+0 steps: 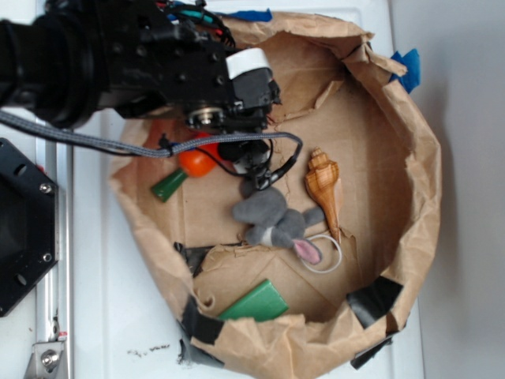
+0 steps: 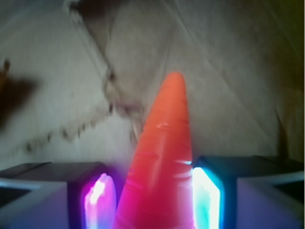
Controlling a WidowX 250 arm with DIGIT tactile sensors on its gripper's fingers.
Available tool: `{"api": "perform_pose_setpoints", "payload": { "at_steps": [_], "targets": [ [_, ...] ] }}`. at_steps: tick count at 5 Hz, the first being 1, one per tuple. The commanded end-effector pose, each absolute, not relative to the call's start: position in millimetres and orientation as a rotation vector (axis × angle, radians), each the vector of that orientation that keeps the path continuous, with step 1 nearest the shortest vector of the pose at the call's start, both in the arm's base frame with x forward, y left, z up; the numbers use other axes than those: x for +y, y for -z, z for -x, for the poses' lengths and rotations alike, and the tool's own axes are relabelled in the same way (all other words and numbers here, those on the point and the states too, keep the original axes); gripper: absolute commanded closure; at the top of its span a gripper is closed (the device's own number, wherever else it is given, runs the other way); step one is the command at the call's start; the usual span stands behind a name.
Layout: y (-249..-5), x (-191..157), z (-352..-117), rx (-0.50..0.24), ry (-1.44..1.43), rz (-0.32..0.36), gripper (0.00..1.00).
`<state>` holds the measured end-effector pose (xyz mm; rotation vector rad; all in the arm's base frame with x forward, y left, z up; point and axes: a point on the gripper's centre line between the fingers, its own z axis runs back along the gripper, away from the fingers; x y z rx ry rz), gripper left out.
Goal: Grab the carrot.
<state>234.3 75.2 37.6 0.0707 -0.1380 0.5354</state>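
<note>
The carrot is glossy orange with a dark green stem end pointing down-left, and it lies at the left side of the brown paper bag. My gripper sits right over the carrot's thinner half, so that half is hidden in the exterior view. In the wrist view the carrot runs up the middle between both lit fingers, its tip pointing away from me. The right pad presses its side and the left pad meets it low down. My gripper is shut on the carrot.
A tan spiral seashell lies right of the gripper. A grey stuffed rabbit lies just below it, with a white ring beside it. A flat green block leans at the bag's front wall. A black cable hangs near the gripper.
</note>
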Motion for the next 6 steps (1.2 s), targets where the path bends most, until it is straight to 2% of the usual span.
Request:
{"api": "perform_pose_setpoints", "payload": {
  "at_steps": [1, 2, 3, 6],
  "targets": [
    [-145.0, 71.4, -252.2, -0.188, -0.377, 0.033, 1.00],
    [-187.3, 51.8, -257.5, -0.214, -0.320, 0.001, 1.00],
    [-196.7, 44.1, -258.5, -0.217, -0.301, 0.029, 1.00],
    [-187.0, 33.8, -260.0, -0.206, -0.293, 0.017, 1.00]
  ]
}}
